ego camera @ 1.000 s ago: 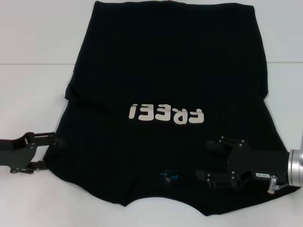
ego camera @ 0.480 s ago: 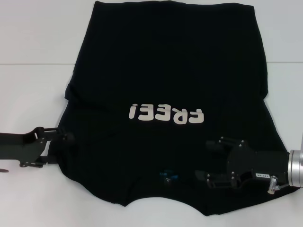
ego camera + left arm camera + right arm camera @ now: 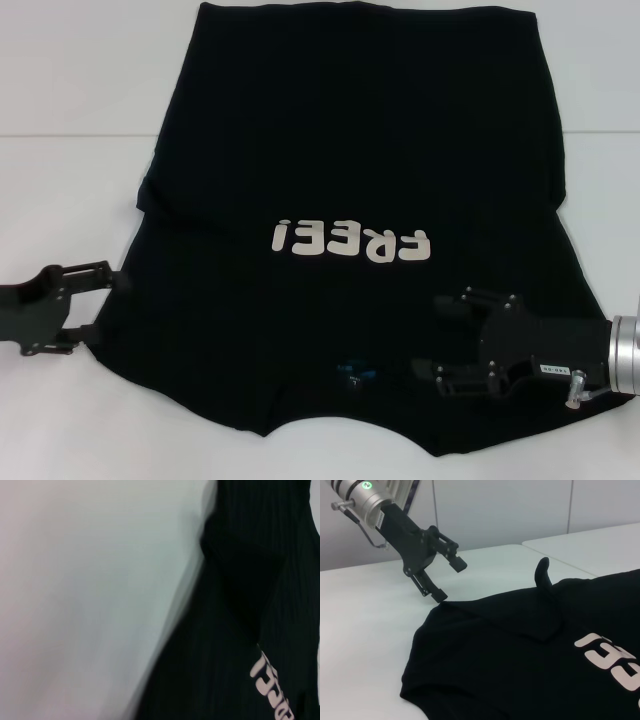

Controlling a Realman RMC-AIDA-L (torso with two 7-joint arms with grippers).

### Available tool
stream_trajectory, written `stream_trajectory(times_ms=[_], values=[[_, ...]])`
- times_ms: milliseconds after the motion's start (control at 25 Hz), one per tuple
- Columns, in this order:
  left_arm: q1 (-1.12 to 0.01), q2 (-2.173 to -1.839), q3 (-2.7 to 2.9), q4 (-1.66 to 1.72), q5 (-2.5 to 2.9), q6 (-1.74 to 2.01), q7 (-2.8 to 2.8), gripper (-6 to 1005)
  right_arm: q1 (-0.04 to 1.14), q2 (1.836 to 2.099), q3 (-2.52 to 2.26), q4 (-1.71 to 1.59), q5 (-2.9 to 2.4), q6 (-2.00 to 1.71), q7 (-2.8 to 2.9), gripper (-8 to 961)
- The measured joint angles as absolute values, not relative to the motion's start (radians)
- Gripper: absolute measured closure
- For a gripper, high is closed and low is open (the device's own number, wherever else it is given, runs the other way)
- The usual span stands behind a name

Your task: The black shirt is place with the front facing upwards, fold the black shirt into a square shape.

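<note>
The black shirt (image 3: 360, 130) lies spread on the white table (image 3: 70, 180), front up, with its cream "FREE!" lettering (image 3: 352, 240) upside down to me and a small blue neck label (image 3: 355, 372) at the near edge. My left gripper (image 3: 100, 308) stands open at the shirt's near left edge. In the right wrist view this left gripper (image 3: 450, 581) hangs open, its lower fingertip right at the corner of the shirt (image 3: 520, 665). My right gripper (image 3: 432, 337) rests open over the near right part of the shirt. The left wrist view shows the shirt (image 3: 250, 605) and its edge.
A table seam (image 3: 70, 136) runs across the far half. A fold of cloth (image 3: 542, 575) stands up at the shirt's left side. White wall panels (image 3: 520, 510) stand behind the table.
My left gripper pushed right onto the shirt's left edge half a second ago, then drew back left to the edge. The right gripper has not moved.
</note>
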State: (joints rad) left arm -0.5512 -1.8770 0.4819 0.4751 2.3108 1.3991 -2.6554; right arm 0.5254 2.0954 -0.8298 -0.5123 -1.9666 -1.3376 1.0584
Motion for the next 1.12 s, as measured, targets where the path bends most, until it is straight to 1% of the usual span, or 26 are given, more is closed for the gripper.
stream_trajectory(times_ms=[440, 1120], values=[[-0.54, -1.865, 0.477, 0.499, 2.36, 1.369, -2.667, 79, 0.527, 2.095, -0.83, -0.514, -1.966, -1.338, 1.058, 26], [-0.544, -1.874, 0.5, 0.487, 2.374, 1.361, -2.692, 79, 0.532, 2.095, -0.83, -0.515, -1.963, -1.338, 1.058, 27]])
